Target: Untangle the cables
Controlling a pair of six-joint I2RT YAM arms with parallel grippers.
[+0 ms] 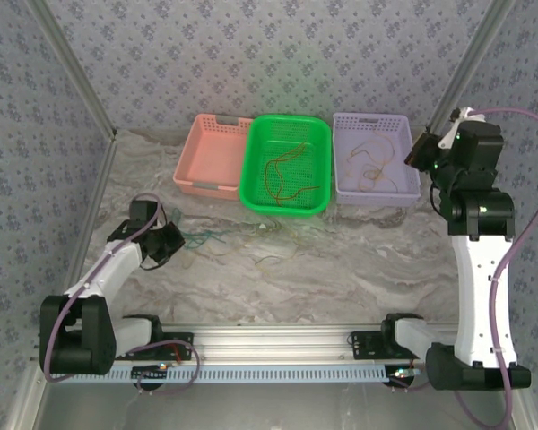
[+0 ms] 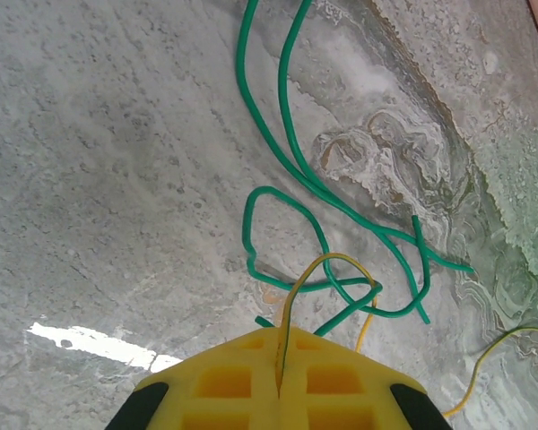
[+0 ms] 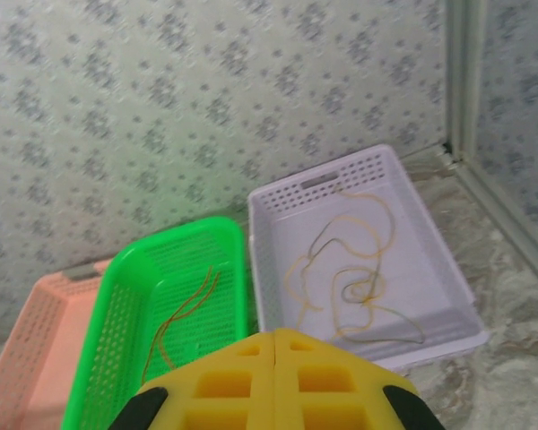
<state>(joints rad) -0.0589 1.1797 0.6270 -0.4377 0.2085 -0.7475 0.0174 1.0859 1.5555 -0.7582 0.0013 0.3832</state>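
My left gripper (image 2: 280,339) is shut on a thin yellow cable (image 2: 327,262), which arches up out of the closed yellow fingers. This cable loops through a tangle of green cables (image 2: 287,152) lying on the marble table. From above, the left gripper (image 1: 166,240) sits low at the table's left, with the tangle (image 1: 211,237) just to its right. My right gripper (image 3: 275,339) is shut with nothing in it. It hangs high beside the purple basket, where the top view shows the right gripper (image 1: 419,152).
Three baskets stand in a row at the back. The pink basket (image 1: 206,186) holds nothing. Red-orange cables (image 1: 278,170) lie in the green basket (image 1: 247,170), and yellowish cables (image 3: 350,260) in the purple basket (image 3: 457,309). Papered walls close in the table.
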